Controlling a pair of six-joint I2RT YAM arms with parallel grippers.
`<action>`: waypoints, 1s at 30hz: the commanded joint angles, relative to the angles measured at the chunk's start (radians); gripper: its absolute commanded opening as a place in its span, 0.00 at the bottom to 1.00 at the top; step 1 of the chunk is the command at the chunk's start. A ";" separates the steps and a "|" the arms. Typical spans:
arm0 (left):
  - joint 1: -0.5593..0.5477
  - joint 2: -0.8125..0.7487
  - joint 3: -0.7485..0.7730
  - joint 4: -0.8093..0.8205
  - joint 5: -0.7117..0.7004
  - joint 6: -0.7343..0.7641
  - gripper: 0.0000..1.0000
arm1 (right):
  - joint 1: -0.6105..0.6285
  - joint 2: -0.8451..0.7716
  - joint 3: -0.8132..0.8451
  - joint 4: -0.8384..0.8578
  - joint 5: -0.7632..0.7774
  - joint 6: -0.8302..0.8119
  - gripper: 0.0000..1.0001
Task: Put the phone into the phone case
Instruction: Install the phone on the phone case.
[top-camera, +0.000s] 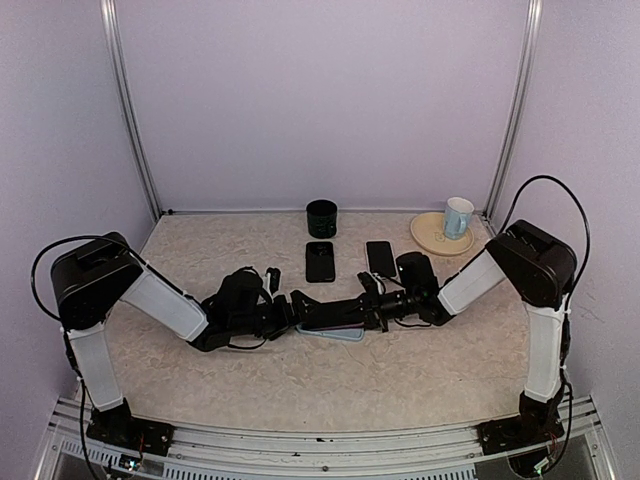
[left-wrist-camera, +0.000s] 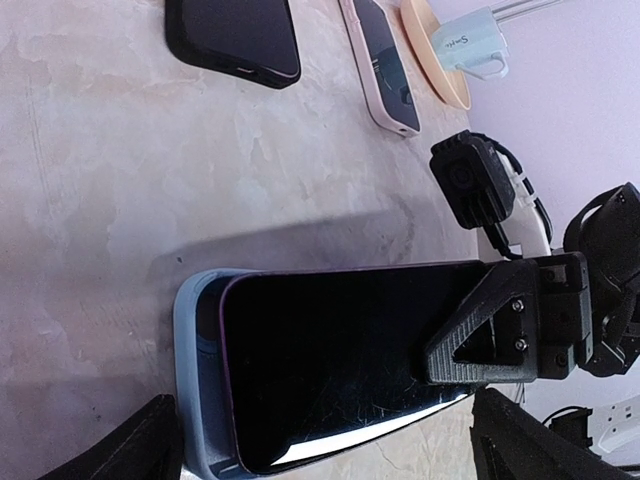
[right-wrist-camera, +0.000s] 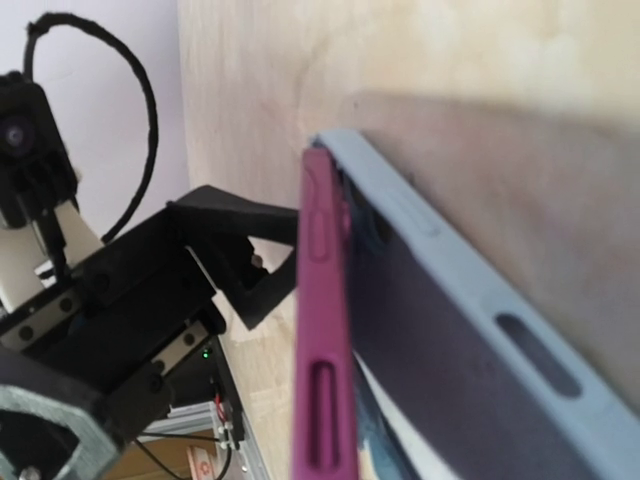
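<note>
Phone (left-wrist-camera: 340, 370): dark screen up, purple rim, lying over the phone case at the middle of the table (top-camera: 200, 380), between the 2 arms.
Phone case (left-wrist-camera: 195, 400): light blue, flat on the table with its open side up, directly under the phone.
Fit: the phone's end on the left arm's side sits at the case's end wall. In the right wrist view the purple rim stands away from the blue wall nearer the camera (so not seated along that stretch).
Right claw (top-camera: 368, 312): clenched on the phone's other end, with 1 black finger (left-wrist-camera: 490, 325) lying over the screen.
Left claw (top-camera: 288, 305): released, jaws spread wide, with fingertips (left-wrist-camera: 140, 445) on either side of the case. Whether they touch it cannot be told.
Behind the work: a black phone (top-camera: 320, 261) and a pink-cased phone (top-camera: 380, 258) lie near each other, apart from both claws.
Back of table: a black cup (top-camera: 322, 217) stands in the middle. A pale mug (top-camera: 458, 215) stands on a tan plate (top-camera: 425, 233) at the right corner.
</note>
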 joint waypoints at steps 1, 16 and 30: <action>-0.006 0.011 -0.014 0.008 0.006 -0.009 0.98 | -0.005 0.016 -0.004 0.038 -0.018 0.030 0.00; -0.047 -0.005 -0.005 -0.010 -0.081 -0.019 0.98 | -0.003 0.036 -0.062 0.049 -0.017 0.102 0.00; -0.060 0.035 0.038 -0.001 -0.043 -0.012 0.98 | 0.028 0.102 -0.013 0.109 -0.044 0.155 0.00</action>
